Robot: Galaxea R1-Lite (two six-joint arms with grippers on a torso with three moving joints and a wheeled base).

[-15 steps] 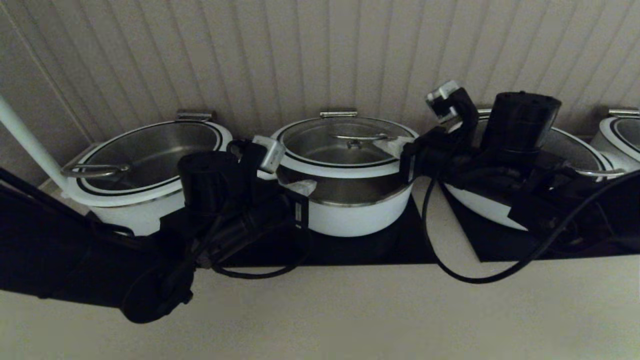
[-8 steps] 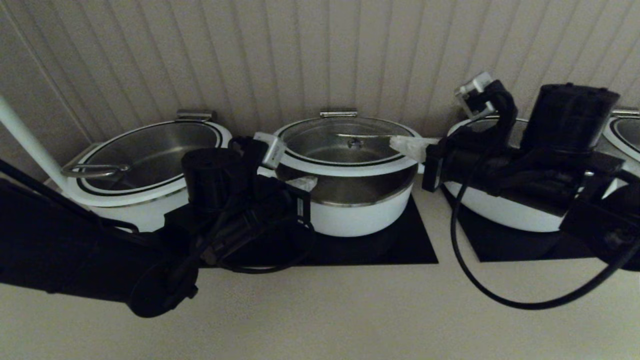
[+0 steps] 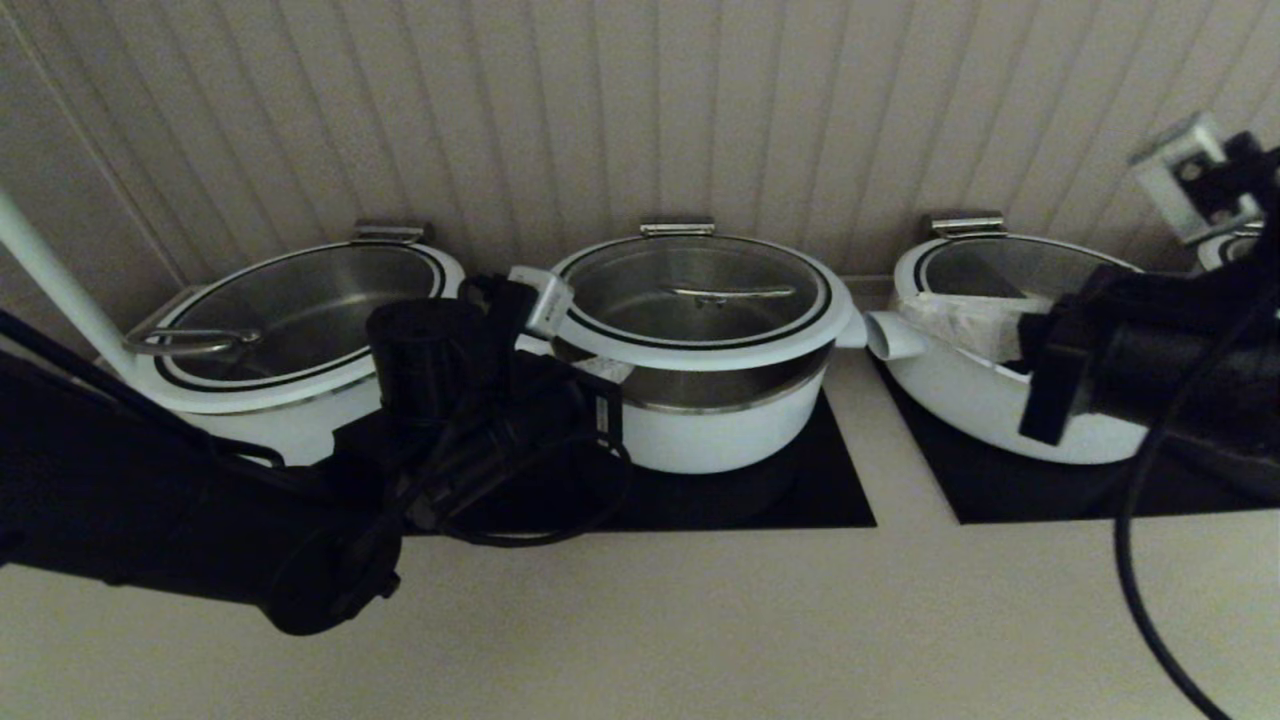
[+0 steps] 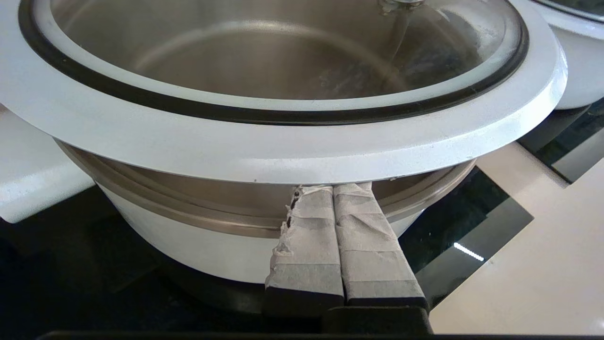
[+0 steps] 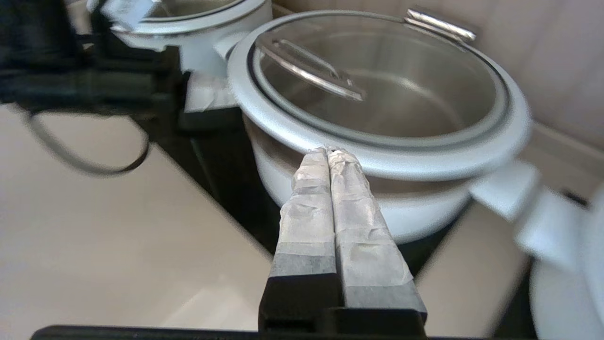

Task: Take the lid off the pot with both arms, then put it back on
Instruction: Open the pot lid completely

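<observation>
In the head view, the pot is seen in the middle of a row of white pots, on a black mat on the pale counter, in front of a ribbed wall. Its lid, glass with a white rim and a steel handle, is raised at the front, so that the steel bowl is shown under it. The left gripper is placed at the left front of the pot, under the lid rim. The right gripper is held well apart from the pot, in front of the neighbouring pot on the right. Another white pot is seen on the left.

In the left wrist view, the taped fingers of the left gripper are pressed together, and their tips are tucked under the white rim of the lid, against the steel band of the pot.

In the right wrist view, the right gripper is also pressed together, with nothing held between the fingers. The pot and its lid are seen beyond the tips; touching cannot be told from this view.
</observation>
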